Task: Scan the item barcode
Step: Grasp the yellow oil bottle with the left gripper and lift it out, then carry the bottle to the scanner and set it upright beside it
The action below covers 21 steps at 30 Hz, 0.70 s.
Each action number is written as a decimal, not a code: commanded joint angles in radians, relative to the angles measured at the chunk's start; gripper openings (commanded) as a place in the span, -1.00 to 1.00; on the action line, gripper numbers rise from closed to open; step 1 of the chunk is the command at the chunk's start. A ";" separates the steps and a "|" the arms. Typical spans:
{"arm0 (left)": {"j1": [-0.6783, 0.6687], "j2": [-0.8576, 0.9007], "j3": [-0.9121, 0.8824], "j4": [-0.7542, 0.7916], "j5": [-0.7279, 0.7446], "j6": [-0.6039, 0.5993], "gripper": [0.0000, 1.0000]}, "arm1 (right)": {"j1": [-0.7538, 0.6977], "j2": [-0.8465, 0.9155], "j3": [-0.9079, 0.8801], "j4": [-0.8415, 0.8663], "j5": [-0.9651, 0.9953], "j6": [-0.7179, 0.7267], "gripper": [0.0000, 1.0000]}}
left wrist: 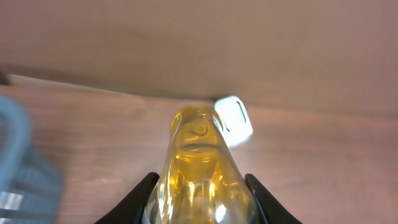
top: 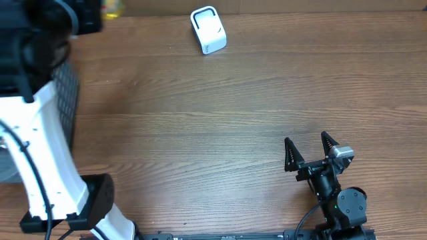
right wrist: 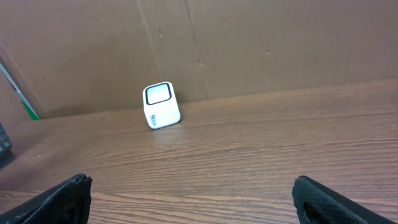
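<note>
Seen from overhead, the white scanner (top: 208,30) stands on the table (top: 200,133) near its far edge. The left arm reaches into the far left corner, where only a sliver of the yellow bottle (top: 113,7) shows at the top of the frame, above a dark mesh basket (top: 65,100). The right gripper (top: 309,152) sits at the near right, well apart from the scanner, its jaws spread

The left wrist view shows the left gripper (left wrist: 200,186) with its jaws clenched on the body of the bottle (left wrist: 198,149), which is clear and filled with yellow liquid. Its far end points toward the scanner (left wrist: 234,121) beyond it. No barcode shows on the side facing the camera

In the right wrist view, the scanner (right wrist: 161,105) turns its dark window this way, and the released jaws hold nothing

The step in hand seems to be carrying the bottle over to the scanner. The smooth round body calls for a firm grip. The wrist should roll slowly until the code squarely faces the window, then hold steady nearby without knocking the scanner
</note>
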 commanded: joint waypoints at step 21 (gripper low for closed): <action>-0.665 0.472 0.000 -0.120 -0.142 -0.227 -0.14 | -0.002 -0.005 -0.010 0.006 0.009 0.003 1.00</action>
